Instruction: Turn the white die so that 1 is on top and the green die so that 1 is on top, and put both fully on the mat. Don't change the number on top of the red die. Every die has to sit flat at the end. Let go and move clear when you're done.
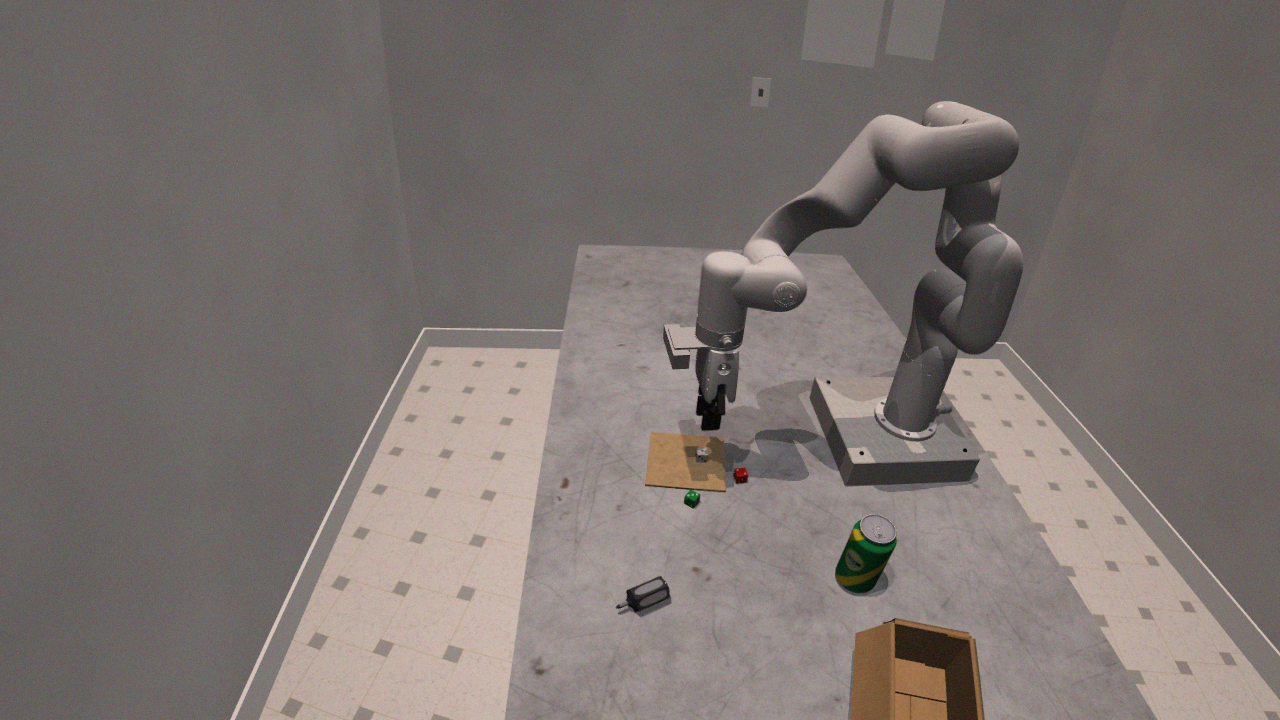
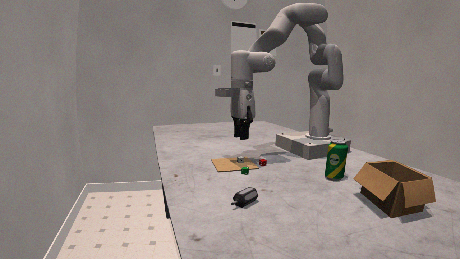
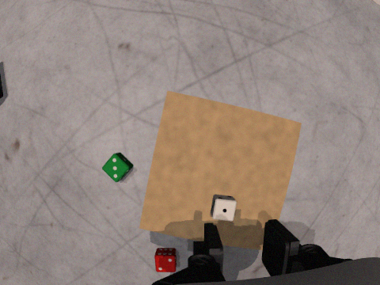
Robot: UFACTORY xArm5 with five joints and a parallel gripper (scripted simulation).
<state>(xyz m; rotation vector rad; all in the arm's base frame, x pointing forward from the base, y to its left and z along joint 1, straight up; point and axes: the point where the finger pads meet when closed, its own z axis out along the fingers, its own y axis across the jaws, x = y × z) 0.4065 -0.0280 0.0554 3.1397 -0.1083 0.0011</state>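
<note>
So the gripper point(image 2: 242, 135) hangs well above the table point(image 1: 760, 537), over the mat's edge nearest the arm's base, with its black fingers parted and nothing between them. The white die point(image 3: 223, 207) sits flat on the tan mat point(image 3: 222, 153), fully inside it and close to that same edge, showing 1 pip on top in the wrist view. The green die point(image 3: 117, 167) is off the mat on the bare table, just past one side edge, with 3 pips up. The red die point(image 3: 165, 260) is also off the mat, just beyond a corner of it; its top looks like 2 pips but it's small and a bit hard to read. All 3 dice look flat and none touch each other.

Other stuff on the table: a green and yellow can point(image 2: 336, 159) standing upright, an open cardboard box point(image 2: 398, 190) near the front corner, and a small dark gadget point(image 2: 245, 196) lying on its side, all well apart from the mat. The arm's grey base block point(image 1: 953, 465) is close behind the red die.
</note>
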